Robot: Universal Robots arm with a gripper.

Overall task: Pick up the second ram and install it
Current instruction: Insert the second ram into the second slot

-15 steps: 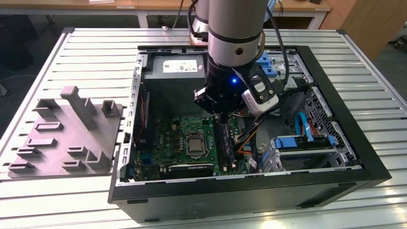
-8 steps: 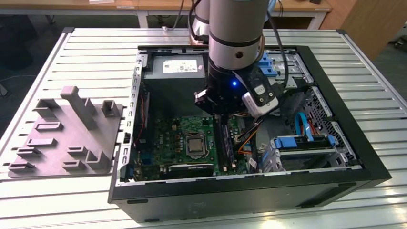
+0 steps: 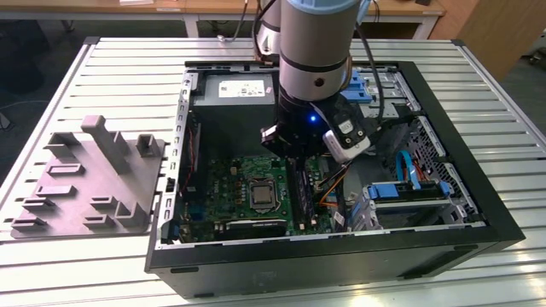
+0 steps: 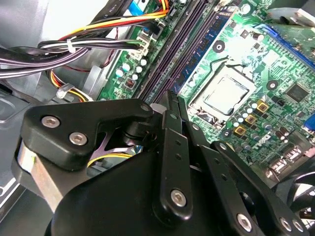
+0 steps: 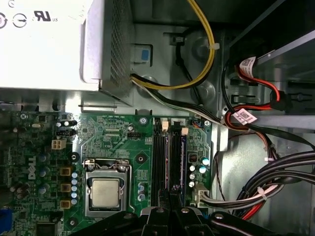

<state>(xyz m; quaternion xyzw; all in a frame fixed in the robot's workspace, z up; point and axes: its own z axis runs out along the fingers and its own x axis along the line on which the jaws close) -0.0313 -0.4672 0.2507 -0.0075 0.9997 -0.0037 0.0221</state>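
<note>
Arm hangs vertically into the computer case, tool clenched over the memory slots.

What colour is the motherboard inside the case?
Green. The motherboard shows best in the first wrist view.

bright even light, glare on the motherboard

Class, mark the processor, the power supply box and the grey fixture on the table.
processor (image 5: 106, 192): first wrist view, middle of its metal lid.
power supply box (image 5: 44, 49): first wrist view, its pale labelled face.
grey fixture (image 3: 78, 195): exterior view, its flat base.
</note>
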